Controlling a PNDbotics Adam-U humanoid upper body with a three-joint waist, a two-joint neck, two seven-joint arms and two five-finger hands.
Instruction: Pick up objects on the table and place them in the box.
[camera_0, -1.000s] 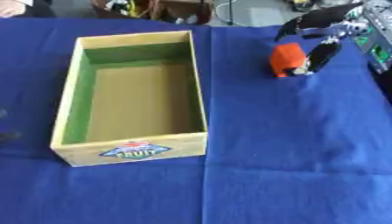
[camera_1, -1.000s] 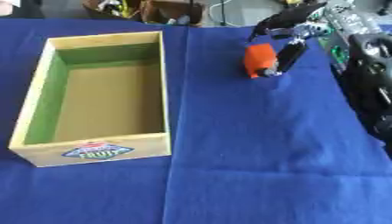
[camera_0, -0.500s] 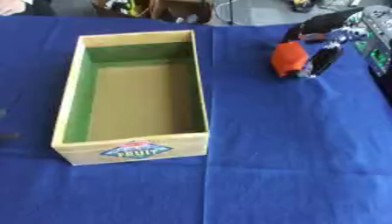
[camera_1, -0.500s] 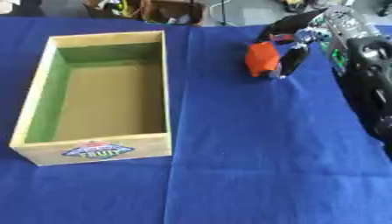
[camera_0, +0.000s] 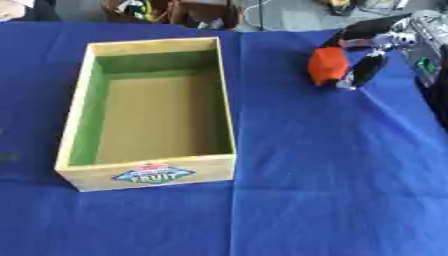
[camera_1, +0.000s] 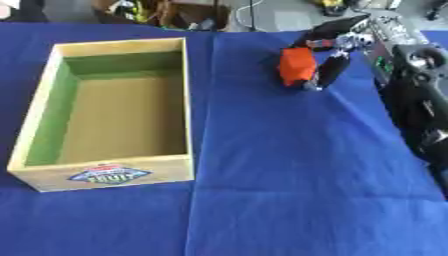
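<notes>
Blue cloth (camera_0: 332, 165) covers the whole tabletop, with fold creases running across and along it.

Wooden box (camera_0: 226, 107): open-topped, long axis running from near edge to far edge, sitting on the left half of the tabletop. Inner walls green, floor bare brown, nothing in it. Near end wall carries a label (camera_0: 153, 174) reading "FRUIT".

Right hand (camera_1: 337, 42): enters from the far right corner, black arm (camera_1: 420, 95) down the right edge in the right eye view. Fingers and thumb are curled round an orange object (camera_1: 296, 66), one dark finger (camera_0: 366, 70) down its right side and another over its top. The object is blocky, orange-red; what it is cannot be made out. It sits near the far right corner of the tabletop, well apart from the box. Whether it is touching the cloth or just above it is hard to tell; the fingertips look to be at cloth level.

Left hand: only blurred fingertips showing at the left edge of the left eye view.

Clutter beyond the far edge, off the tabletop.
</notes>
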